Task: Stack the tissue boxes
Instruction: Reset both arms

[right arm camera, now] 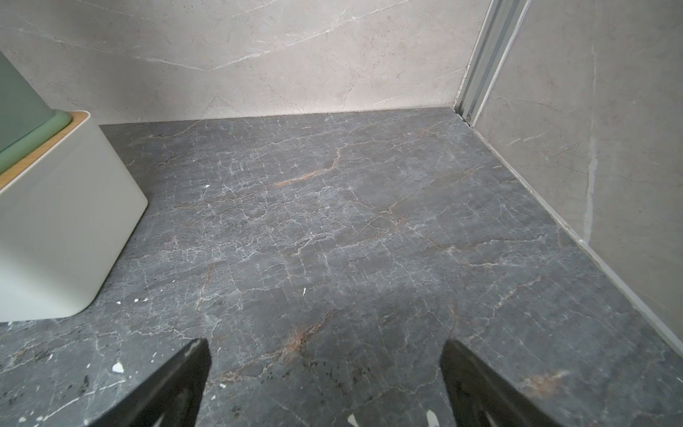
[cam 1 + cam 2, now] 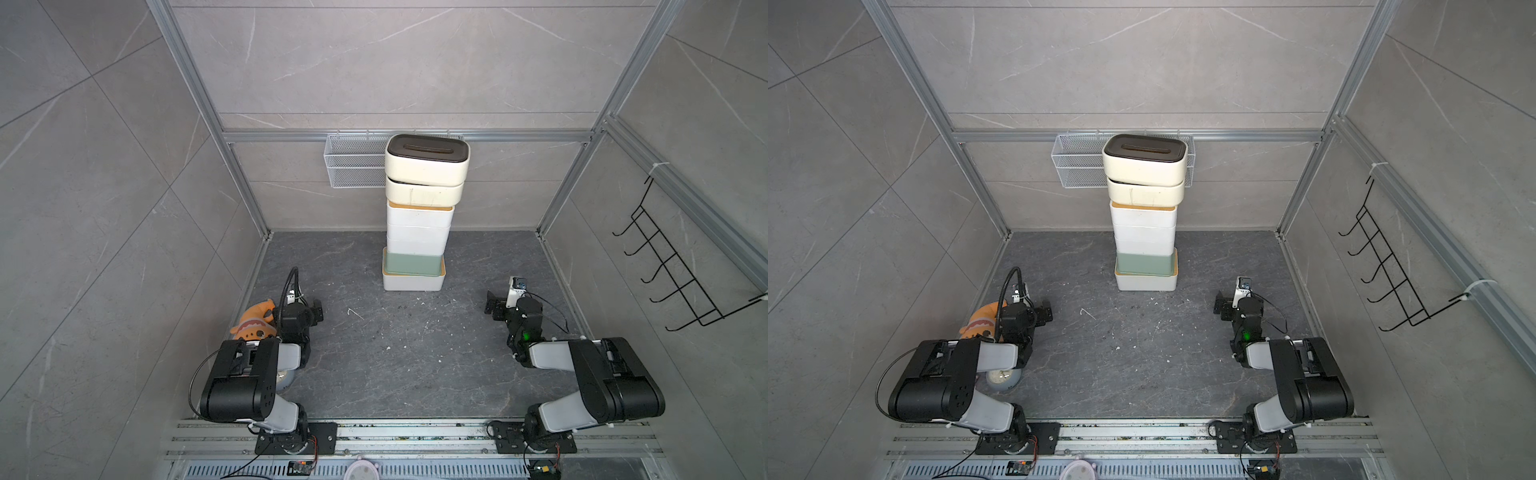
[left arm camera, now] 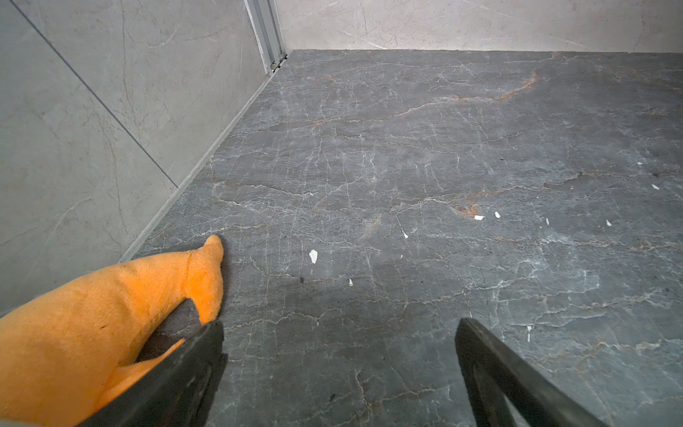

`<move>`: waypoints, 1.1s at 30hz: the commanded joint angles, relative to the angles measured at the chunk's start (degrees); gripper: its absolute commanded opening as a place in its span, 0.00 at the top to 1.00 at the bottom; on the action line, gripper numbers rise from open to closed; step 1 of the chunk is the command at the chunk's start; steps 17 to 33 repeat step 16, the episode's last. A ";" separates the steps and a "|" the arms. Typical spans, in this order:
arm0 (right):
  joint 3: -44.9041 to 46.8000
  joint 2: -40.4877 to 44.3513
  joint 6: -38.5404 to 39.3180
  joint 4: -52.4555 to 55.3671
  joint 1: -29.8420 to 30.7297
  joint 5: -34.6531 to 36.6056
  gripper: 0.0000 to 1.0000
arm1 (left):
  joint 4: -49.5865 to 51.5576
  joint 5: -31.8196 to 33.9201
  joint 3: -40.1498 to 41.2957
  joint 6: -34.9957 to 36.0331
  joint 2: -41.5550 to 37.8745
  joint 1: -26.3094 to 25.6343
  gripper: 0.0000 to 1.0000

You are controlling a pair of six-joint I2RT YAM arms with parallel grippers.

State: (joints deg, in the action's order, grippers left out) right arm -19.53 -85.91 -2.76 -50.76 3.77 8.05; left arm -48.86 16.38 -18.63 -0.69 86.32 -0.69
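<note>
Both arms (image 2: 245, 374) low, elbows bent, left gripper (image 3: 340, 329) and right gripper (image 1: 325, 347) spread wide, empty, away from tissue boxes (image 2: 417, 216).

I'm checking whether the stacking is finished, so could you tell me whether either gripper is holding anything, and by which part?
Nothing is held: the left gripper and the right gripper both stand open and empty.

Smooth, seemingly plastic tissue boxes (image 2: 417, 220); fuzzy cloth plush toy (image 3: 92, 314).
</note>
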 commanded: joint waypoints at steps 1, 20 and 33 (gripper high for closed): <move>-0.61 -0.21 0.30 0.49 -0.16 -0.67 0.00 | -1.76 -0.21 -1.05 -0.81 -0.37 0.25 0.00; -0.87 0.06 0.31 1.26 -0.59 -2.07 0.00 | -1.74 -0.23 -1.03 -0.81 -0.37 0.25 0.00; -0.87 0.06 0.31 1.26 -0.59 -2.07 0.00 | -1.74 -0.23 -1.03 -0.81 -0.37 0.25 0.00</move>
